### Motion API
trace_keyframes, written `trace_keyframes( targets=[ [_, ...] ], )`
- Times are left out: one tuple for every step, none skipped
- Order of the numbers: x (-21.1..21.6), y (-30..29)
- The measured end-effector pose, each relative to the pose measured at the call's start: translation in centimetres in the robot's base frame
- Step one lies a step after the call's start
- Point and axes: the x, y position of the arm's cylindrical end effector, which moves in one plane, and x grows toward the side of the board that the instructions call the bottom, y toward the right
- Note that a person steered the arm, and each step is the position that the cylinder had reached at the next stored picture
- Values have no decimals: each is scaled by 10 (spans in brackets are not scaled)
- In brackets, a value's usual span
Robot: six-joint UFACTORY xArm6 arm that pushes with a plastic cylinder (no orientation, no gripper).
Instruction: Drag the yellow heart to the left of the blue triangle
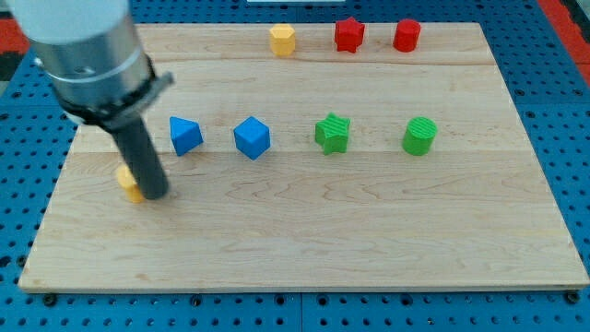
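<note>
On the wooden worktop (304, 240), the blue triangle (185, 135) serves as the landmark. My tip (155, 195) rests below it and a little toward the view's left, touching the yellow heart (129, 183), which peeks out from behind the rod on its left side, mostly hidden. There is no hand on this arm, only the rod, so nothing is spread or pinched. To the triangle's right, in the same row, sit a blue cube (251, 137), a green star (333, 133) and a green cylinder (419, 136). Above and to the triangle's right, near the worktop's top edge, stand a yellow hexagon (282, 40), a red star (348, 34) and a red cylinder (407, 35).
</note>
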Motion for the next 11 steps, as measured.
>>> trace_keyframes(
  targets=[
    [5, -28],
    [43, -14],
    [29, -26],
    [-2, -31],
    [40, -44],
    [5, -33],
    [-60, -19],
    [-15, -14],
    [-9, -74],
    [-10, -110],
    [-35, -79]
  ],
)
